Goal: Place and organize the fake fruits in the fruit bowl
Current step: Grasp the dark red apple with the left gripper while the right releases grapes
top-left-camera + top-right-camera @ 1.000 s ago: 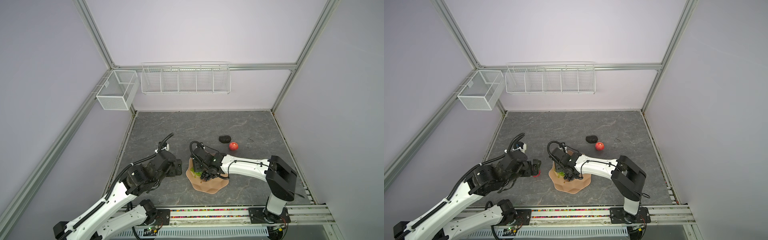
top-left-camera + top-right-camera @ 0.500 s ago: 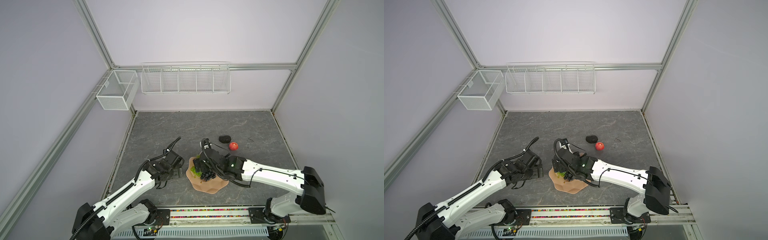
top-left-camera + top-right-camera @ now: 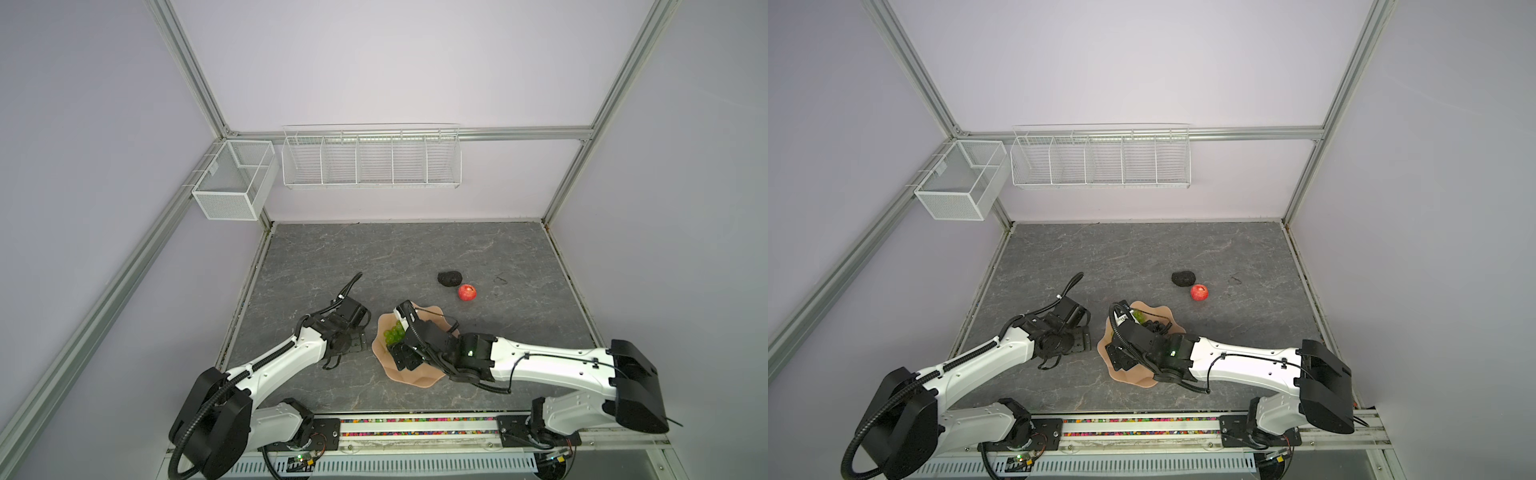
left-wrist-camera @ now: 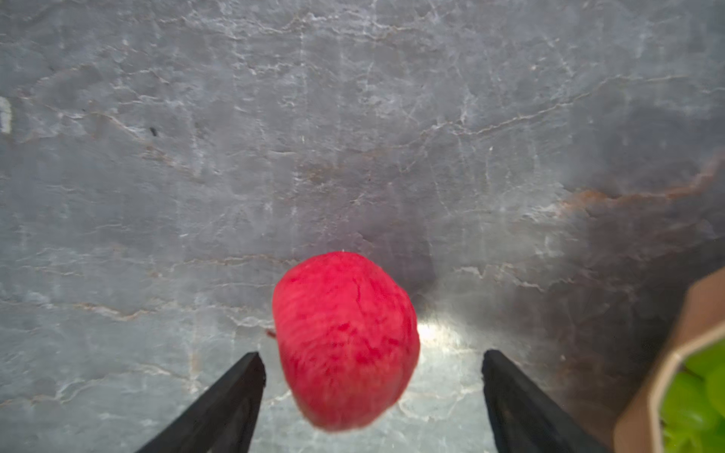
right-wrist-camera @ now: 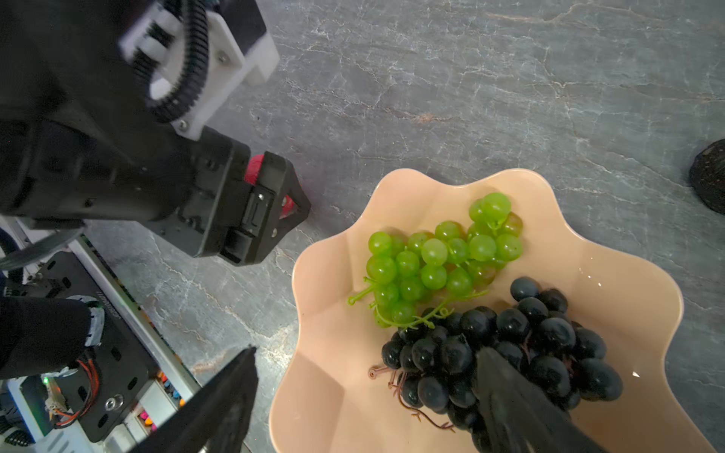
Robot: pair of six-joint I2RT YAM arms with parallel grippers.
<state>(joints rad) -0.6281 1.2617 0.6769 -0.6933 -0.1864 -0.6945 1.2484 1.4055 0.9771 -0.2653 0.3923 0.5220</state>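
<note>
My wide-open left end effector brackets a round red fake apple.
The apple sits untouched, just beside the glossy peach bowl.

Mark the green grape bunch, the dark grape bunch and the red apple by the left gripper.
green grape bunch [image 5: 434, 253]: right wrist view, on a grape in the cluster's middle.
dark grape bunch [image 5: 549, 333]: right wrist view, on a grape near its middle.
red apple [image 4: 345, 341]: left wrist view, on the middle of its skin.
</note>
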